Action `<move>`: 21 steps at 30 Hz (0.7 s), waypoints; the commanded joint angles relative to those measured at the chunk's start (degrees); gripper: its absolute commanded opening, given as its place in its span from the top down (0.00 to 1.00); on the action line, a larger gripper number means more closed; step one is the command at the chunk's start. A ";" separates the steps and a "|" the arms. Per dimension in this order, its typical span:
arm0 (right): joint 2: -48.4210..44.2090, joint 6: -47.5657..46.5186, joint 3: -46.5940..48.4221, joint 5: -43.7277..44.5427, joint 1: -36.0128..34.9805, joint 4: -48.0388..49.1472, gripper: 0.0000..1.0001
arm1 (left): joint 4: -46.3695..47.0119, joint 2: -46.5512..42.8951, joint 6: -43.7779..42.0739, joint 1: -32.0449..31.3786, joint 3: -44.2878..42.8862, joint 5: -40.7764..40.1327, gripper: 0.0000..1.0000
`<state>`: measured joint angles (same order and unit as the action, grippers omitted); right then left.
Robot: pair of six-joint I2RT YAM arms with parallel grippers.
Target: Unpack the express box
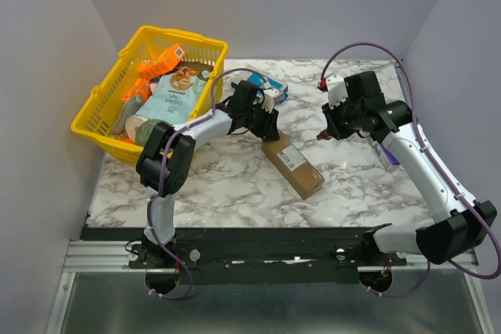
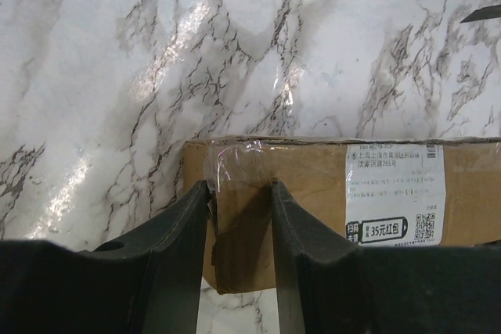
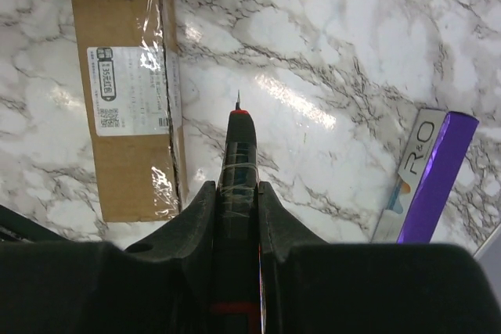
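The express box (image 1: 292,163) lies flat near the middle of the counter (image 1: 235,185). It is turned diagonally, with one end toward the far edge and the other toward the near right corner. Its white shipping label (image 2: 395,193) faces up, and clear tape runs over its seams.

The left end effector (image 2: 240,193) sits over the far end of the box. Its fingers (image 2: 188,224) are partly spread, with their tips at the box's taped end. I cannot tell whether they grip it or press on it.

The right end effector (image 3: 236,193) is closed around a black pen-shaped cutter (image 3: 241,134) with a red band and a fine metal tip. The tip points out over bare marble just beside the box's long side, clear of the cardboard.

A purple bar (image 3: 434,177) lies near the right edge. A yellow basket (image 1: 106,99) of snack packs stands at the far left corner, and a small blue-and-white box (image 1: 275,87) lies near the far edge.
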<state>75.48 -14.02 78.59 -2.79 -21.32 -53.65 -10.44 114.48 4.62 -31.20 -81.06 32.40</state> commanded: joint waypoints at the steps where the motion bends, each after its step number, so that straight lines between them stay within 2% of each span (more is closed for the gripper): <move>1: 0.28 -0.22 1.56 -3.45 -0.12 3.12 1.00 | -9.61 -4.24 -7.16 0.61 3.53 -4.99 0.69; 5: -2.53 0.05 1.31 -5.56 -0.12 0.48 1.00 | -3.02 -11.72 -10.68 0.62 7.13 2.03 0.57; 7: -3.76 -0.22 0.96 -6.96 -0.21 -0.75 1.00 | -0.47 -14.36 -13.58 0.35 8.54 7.55 0.56; 10: -5.52 -0.74 0.25 -10.39 -0.21 -2.07 1.00 | -0.72 -15.86 -20.86 -1.75 9.77 11.69 0.54; 14: -7.27 0.22 -1.15 -10.93 -0.21 -3.48 1.00 | 0.23 -18.32 -30.54 -6.14 13.54 13.83 0.53; 19: -10.09 0.31 -5.71 -11.28 -0.21 -4.10 1.00 | 3.67 -16.48 -31.60 -8.08 14.70 17.42 0.55; 21: -10.36 0.57 -6.42 -11.80 -0.12 -3.57 0.99 | 3.41 -14.38 -31.34 -8.52 14.00 18.57 0.60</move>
<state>66.08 -14.00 74.43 -12.58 -21.37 -56.51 -9.34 97.32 -23.11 -39.75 -66.63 45.84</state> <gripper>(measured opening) 0.281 0.437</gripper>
